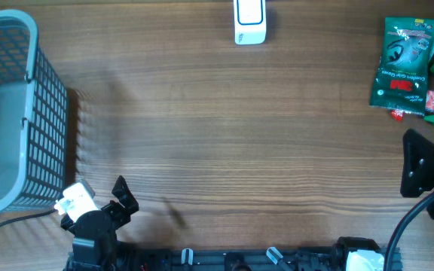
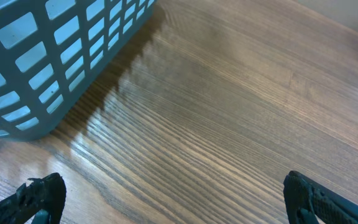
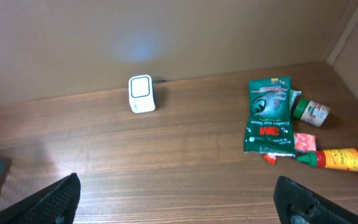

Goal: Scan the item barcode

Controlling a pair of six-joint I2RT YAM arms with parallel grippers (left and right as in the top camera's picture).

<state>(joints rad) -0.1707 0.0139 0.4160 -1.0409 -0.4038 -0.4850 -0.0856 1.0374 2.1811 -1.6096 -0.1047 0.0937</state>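
My left tool (image 2: 176,200) hangs wide open and empty beside the basket (image 1: 6,113). The white scanner (image 1: 249,22) stands at the far edge of the surface (image 1: 202,135). The green packet (image 1: 403,64) lies at the far right, with my right tool (image 3: 182,202) open and empty near it.

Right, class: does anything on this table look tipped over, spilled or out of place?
Nothing spilled. At the right edge the red sauce bottle lies on its side, jumbled beside a green 3M packet and a green-lidded jar.
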